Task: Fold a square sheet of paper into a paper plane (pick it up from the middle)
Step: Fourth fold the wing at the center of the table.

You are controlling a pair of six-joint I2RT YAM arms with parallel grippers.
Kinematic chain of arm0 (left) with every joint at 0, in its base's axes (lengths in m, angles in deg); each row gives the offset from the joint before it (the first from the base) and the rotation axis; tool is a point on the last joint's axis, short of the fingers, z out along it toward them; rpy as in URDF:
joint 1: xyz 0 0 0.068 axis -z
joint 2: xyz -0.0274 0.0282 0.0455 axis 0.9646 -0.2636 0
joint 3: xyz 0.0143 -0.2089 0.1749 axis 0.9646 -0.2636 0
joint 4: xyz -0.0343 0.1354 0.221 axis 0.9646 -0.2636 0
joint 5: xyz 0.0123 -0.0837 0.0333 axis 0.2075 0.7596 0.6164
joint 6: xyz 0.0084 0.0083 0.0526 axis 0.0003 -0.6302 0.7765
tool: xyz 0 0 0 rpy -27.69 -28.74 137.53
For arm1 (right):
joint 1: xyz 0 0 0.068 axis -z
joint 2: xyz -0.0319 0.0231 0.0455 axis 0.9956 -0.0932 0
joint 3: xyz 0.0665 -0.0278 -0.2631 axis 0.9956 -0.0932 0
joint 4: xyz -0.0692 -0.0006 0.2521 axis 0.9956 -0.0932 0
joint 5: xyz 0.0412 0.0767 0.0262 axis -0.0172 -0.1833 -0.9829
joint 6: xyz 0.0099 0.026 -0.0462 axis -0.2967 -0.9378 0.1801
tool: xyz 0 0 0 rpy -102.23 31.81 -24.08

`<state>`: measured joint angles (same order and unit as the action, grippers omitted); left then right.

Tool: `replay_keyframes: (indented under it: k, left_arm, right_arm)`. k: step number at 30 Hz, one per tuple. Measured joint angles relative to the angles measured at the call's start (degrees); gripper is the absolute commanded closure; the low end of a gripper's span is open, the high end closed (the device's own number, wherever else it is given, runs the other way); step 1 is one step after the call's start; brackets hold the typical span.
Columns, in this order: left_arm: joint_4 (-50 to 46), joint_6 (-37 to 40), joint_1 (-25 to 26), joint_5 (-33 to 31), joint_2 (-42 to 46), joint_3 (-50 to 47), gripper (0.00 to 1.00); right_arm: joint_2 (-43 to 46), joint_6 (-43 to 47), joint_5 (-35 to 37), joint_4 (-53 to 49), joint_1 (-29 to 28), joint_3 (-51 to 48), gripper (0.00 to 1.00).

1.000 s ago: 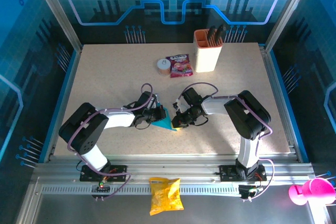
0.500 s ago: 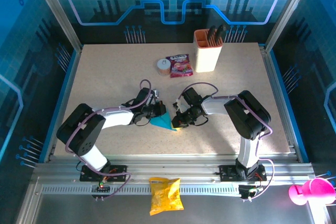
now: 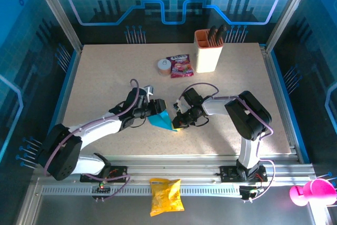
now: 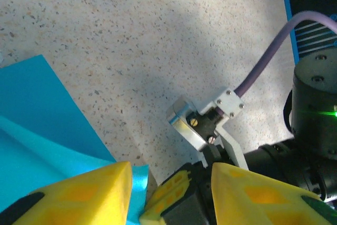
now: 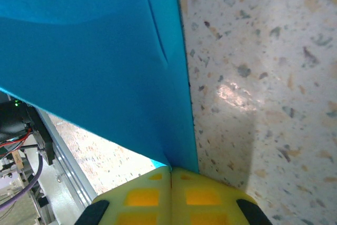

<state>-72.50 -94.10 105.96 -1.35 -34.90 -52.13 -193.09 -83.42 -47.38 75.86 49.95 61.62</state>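
- Pinching the square sheet of paper at one corner is the right gripper.
- Beside the sheet, the left gripper hovers, jaws parted.

The cyan-blue paper fills the upper left of the frame. Its straight right edge runs down to the bottom centre, where its tip is pinched in the right gripper — the yellow pads pressed flat together. A short crease marks the sheet near that edge; the speckled table lies to the right, and a metal rail and wires sit at lower left.
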Motion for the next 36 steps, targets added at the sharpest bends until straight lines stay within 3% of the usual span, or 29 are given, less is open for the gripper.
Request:
replay_keyframes:
  k: [3, 7, 19, 25, 36]
  left_arm:
    - [-1.51, 0.02, 0.22, 0.11, 0.74, -0.02, 0.32]
    - [-4.22, 0.44, 0.76, 0.63, 0.83, 0.09, 0.28]
    - [-29.68, 1.27, 1.14, -3.58, -6.43, 17.49, 0.24]
    - [-36.74, 1.33, 1.86, -3.96, -14.45, 23.87, 0.23]
    - [-42.77, 2.16, 2.27, -5.62, -21.46, 28.76, 0.19]
  right_arm:
    - [0.00, -0.02, -0.02, 0.04, 0.00, 0.00, 1.00]
    - [0.00, -0.04, 0.00, 0.07, 0.00, -0.02, 1.00]
    - [0.00, -0.24, 0.00, 0.13, 0.00, -0.02, 1.00]
    - [0.00, -0.48, 0.09, 0.15, -0.11, -0.04, 1.00]
    - [0.00, -0.70, 0.15, 0.17, -0.15, -0.04, 1.00]
